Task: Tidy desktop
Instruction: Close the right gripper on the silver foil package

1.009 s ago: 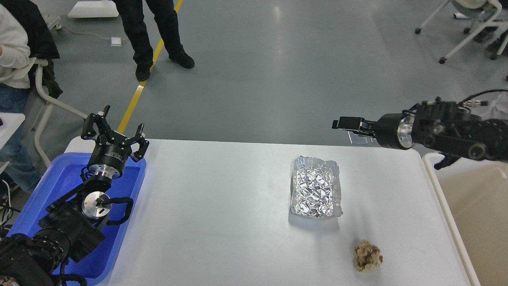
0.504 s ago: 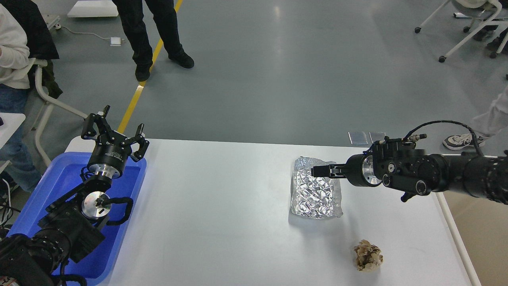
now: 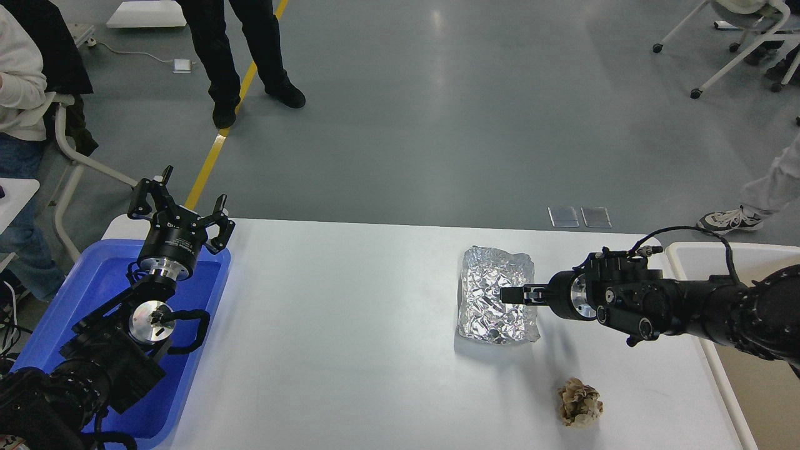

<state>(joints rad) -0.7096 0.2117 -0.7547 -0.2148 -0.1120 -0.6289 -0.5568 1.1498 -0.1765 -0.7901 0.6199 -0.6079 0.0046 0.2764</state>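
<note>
The white desktop [image 3: 350,331] holds a crumpled silver foil tray [image 3: 484,306] at the right of centre and a brownish crumpled paper ball [image 3: 580,404] near the front right. My right gripper [image 3: 509,294] reaches in from the right, low over the tray's right half. Its fingers are seen edge-on, so open or shut cannot be told. My left gripper [image 3: 182,205] is open and empty, pointing level and away over the far end of the blue bin [image 3: 94,284] at the left.
A beige white-rimmed bin [image 3: 687,253] stands off the table's right edge, under my right arm. People stand beyond the table's far edge [image 3: 250,56] and at the far left [image 3: 19,75]. Wheeled chairs [image 3: 737,56] are at the back right.
My right arm has come down and leftward from above the table's far right corner to low over the foil tray. The left arm, tray and paper ball have not moved.
</note>
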